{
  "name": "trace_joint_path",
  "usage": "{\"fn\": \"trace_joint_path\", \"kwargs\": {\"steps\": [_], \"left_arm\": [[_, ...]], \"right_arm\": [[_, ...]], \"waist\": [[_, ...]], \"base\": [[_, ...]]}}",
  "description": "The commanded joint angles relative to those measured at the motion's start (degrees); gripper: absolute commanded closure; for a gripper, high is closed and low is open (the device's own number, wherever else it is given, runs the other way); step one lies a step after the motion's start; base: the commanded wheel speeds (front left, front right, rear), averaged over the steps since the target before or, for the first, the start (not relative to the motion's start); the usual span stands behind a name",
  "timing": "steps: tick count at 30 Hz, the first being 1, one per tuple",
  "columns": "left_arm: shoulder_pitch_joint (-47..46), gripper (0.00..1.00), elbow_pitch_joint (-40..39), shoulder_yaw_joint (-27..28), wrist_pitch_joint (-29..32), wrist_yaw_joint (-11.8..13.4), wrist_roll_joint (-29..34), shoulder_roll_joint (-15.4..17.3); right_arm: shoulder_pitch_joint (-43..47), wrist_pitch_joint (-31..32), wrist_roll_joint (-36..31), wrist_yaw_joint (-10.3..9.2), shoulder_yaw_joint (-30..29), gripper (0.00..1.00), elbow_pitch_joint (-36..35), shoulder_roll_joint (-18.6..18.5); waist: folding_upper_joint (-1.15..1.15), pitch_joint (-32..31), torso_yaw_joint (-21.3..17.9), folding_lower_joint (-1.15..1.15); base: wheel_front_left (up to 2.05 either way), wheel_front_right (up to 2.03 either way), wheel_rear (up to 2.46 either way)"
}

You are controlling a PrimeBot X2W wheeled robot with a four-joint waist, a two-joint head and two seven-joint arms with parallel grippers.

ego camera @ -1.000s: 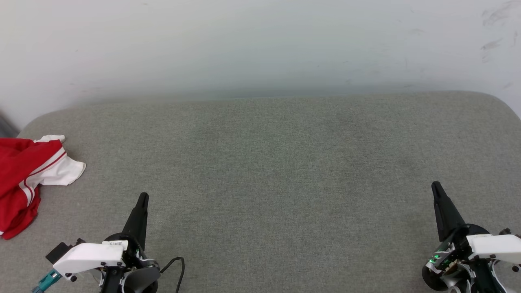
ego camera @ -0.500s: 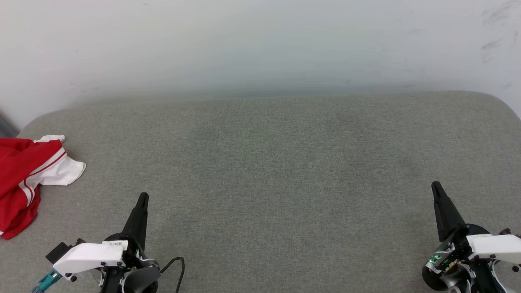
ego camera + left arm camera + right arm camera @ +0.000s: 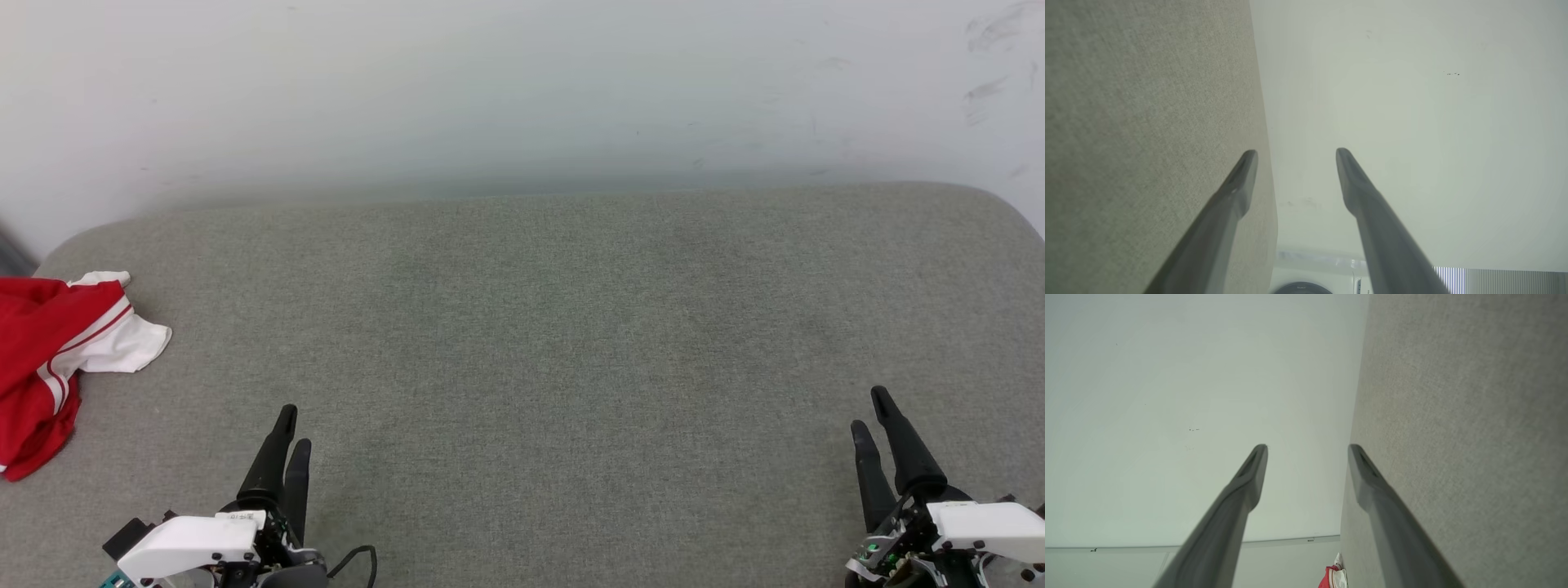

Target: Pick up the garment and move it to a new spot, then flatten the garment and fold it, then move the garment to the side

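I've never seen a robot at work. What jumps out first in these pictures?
The bright red and white garment, lying crumpled at the far left edge of the grey padded surface, catches the eye first. Next come the left gripper at the lower left and the right gripper at the lower right, both open and empty.

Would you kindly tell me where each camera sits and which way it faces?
Head view: on the head, looking down at the cushion; left gripper and right gripper at bottom.
Left wrist view: on that wrist, along its open fingers, cushion and wall.
Right wrist view: on that wrist, along its open fingers toward the garment.
Shared: head and right wrist views show the garment.
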Motion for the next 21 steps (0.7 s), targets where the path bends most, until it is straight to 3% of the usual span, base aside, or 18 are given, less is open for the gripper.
{"fn": "trace_joint_path", "kwargs": {"steps": [1,12,21], "left_arm": [[-0.85,0.00,-1.62,-0.15,-0.64,-0.01,0.28,0.12],[0.03,0.00,-3.53,1.45,-3.73,0.32,6.97,0.15],[0.52,0.00,-6.98,1.69,-6.00,3.91,17.06,0.17]], "right_arm": [[-0.84,-0.61,-0.56,0.00,0.20,0.00,-1.13,-0.03],[0.10,-3.71,-6.68,0.00,-0.53,0.00,-2.68,-0.03],[0.72,-5.97,-16.04,0.00,-1.40,0.00,-5.42,-0.03]], "waist": [[0.00,0.02,-0.02,0.00],[0.00,0.12,-0.09,0.00],[0.00,0.15,-0.08,0.00]], "base": [[0.00,0.00,0.00],[0.00,0.00,0.00],[0.00,0.00,0.00]]}}
